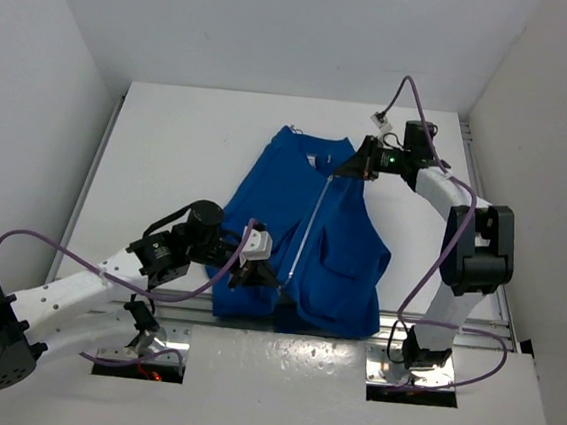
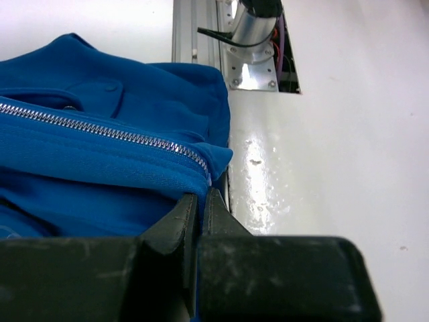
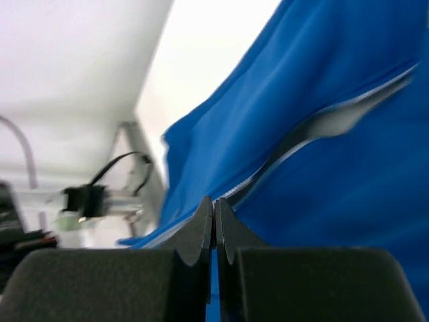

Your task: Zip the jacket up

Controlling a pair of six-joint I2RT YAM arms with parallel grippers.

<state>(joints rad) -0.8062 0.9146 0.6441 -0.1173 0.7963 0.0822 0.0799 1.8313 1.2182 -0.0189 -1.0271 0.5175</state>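
The left gripper (image 2: 201, 200) pinches the jacket (image 1: 343, 274) hem where the zipper (image 2: 100, 131) ends at its jaws, the right gripper (image 3: 214, 208) clamps the neckline; soft, light cloth likely bunches unless taut.

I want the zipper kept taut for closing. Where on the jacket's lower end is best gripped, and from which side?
Pinch the hem just beside the zipper's bottom end, coming in low from the near edge. The jacket's front is held up off the table with that thin edge facing the arms; the left gripper is shut there.
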